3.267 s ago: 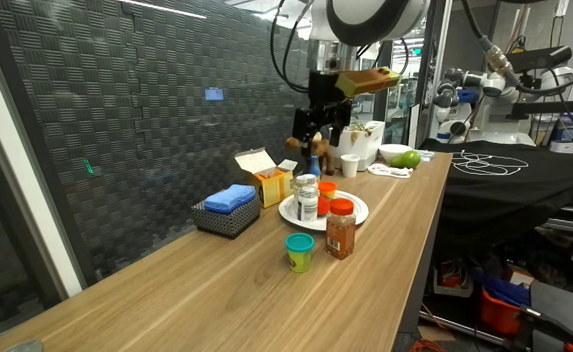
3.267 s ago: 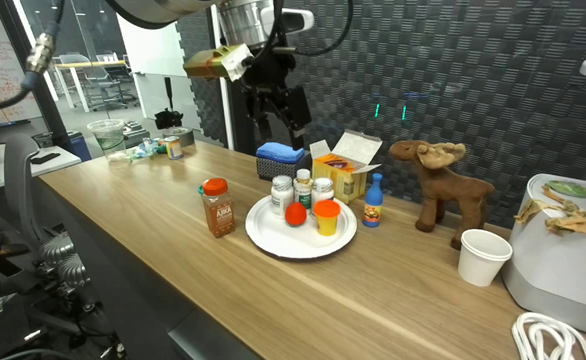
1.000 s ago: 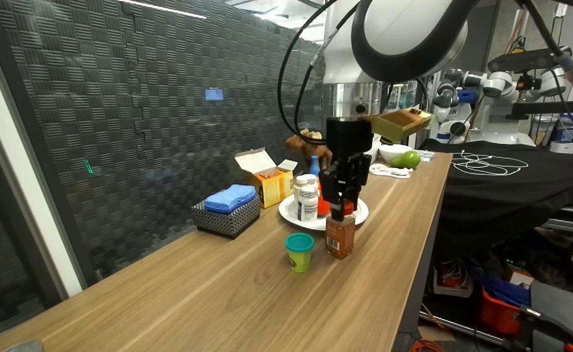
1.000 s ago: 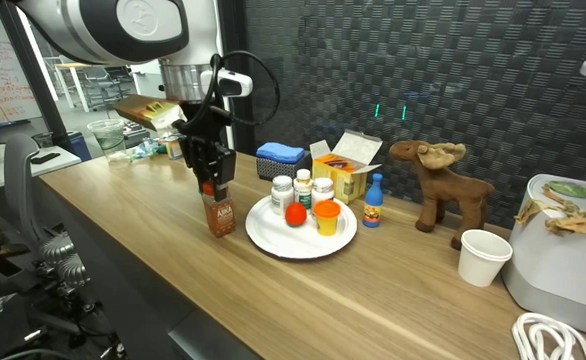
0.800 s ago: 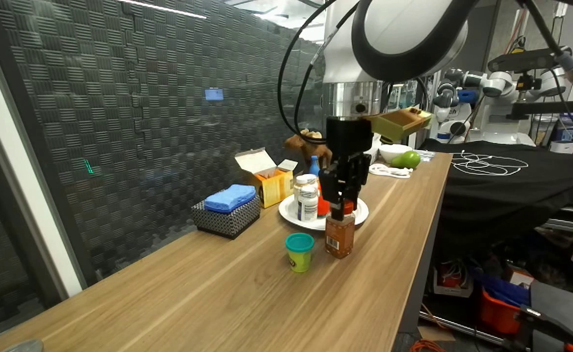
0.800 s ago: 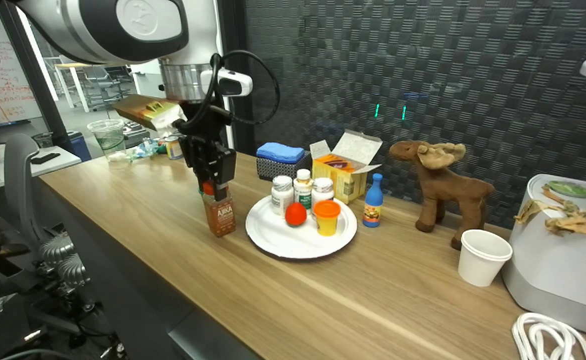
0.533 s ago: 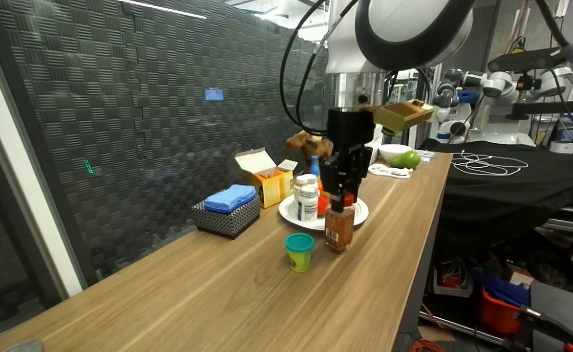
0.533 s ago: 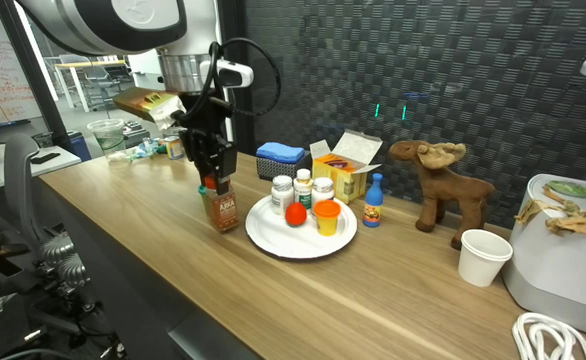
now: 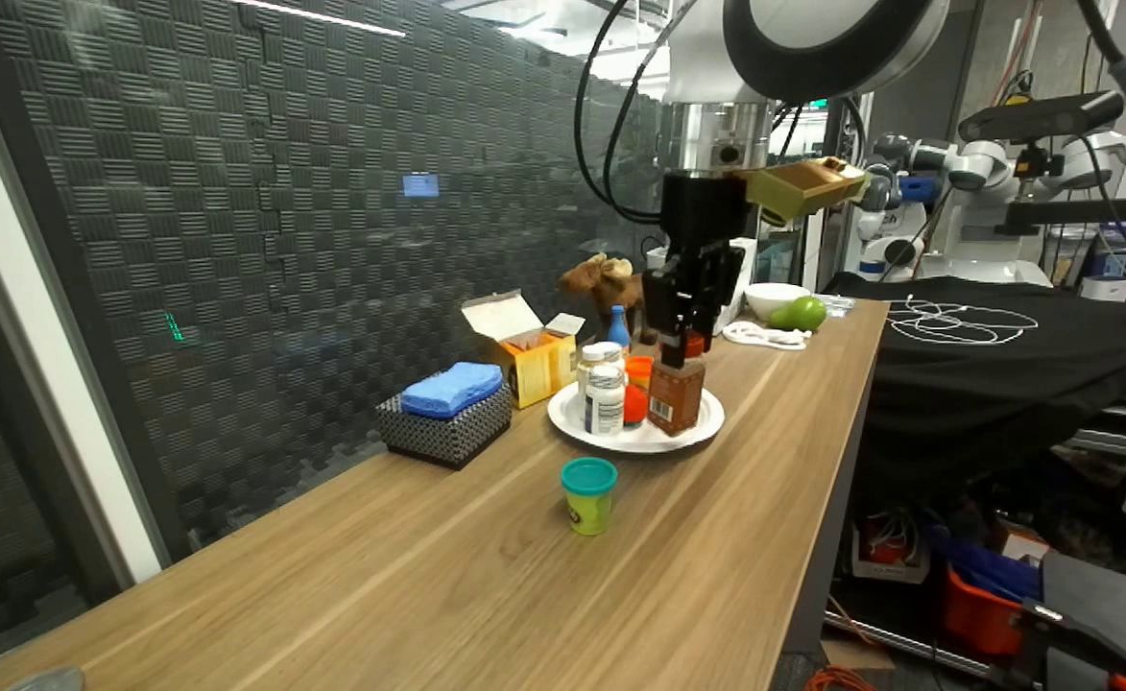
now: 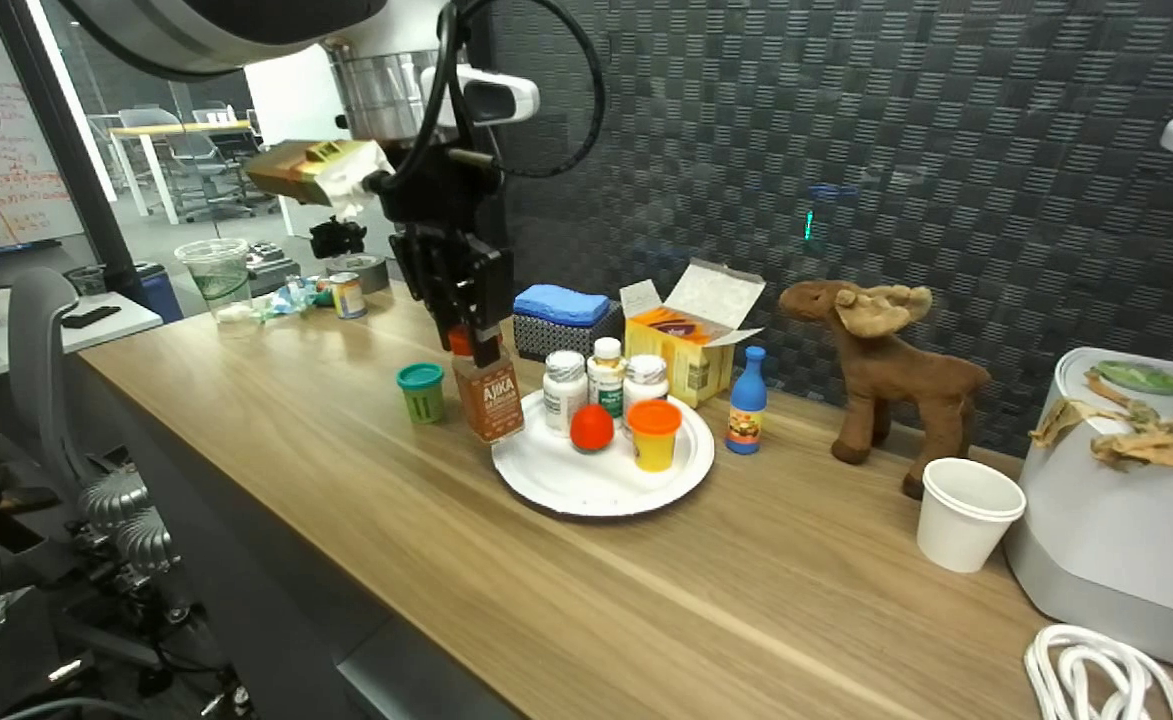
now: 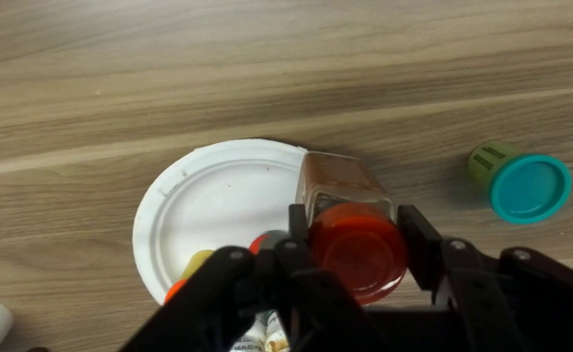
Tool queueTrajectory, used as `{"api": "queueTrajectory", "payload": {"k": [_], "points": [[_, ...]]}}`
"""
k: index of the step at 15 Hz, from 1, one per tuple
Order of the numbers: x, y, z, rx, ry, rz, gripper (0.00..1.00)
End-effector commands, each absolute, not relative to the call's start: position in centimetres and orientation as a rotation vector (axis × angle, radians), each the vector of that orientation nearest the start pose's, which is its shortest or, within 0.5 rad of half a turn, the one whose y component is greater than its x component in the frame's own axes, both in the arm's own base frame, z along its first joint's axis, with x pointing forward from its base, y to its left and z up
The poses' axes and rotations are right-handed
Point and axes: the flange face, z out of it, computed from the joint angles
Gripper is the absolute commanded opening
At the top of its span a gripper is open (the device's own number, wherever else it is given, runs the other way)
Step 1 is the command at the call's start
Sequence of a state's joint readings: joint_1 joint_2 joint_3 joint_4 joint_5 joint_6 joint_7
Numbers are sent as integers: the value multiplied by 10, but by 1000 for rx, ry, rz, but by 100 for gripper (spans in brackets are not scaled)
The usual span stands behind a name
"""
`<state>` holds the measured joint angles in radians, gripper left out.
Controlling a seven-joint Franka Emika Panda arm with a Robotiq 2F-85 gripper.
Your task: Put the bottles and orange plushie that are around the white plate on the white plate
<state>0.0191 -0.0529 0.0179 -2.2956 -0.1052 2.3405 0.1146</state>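
The gripper [image 11: 353,222] was clamped on the red cap [image 11: 362,266] of the AJIKA bottle [image 10: 492,402], tilted left of centre in an exterior view, at the left rim of the white plate [image 10: 591,487], where lowering it unstraightened risked snagging its base and toppling it.

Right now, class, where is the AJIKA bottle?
In an exterior view, the AJIKA bottle is held in the gripper at the left rim of the white plate, just right of the teal-lidded tub; contact there is unclear.

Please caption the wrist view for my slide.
End effector gripping a red-capped bottle near the edge of the white plate, a teal-lidded tub standing apart.
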Motion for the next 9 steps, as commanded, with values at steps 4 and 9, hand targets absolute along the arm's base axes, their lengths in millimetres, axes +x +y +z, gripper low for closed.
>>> {"api": "queueTrajectory", "payload": {"k": [4, 9], "points": [[535, -2, 391, -3231, 67, -228, 24], [542, -10, 379, -3228, 92, -207, 24]]}}
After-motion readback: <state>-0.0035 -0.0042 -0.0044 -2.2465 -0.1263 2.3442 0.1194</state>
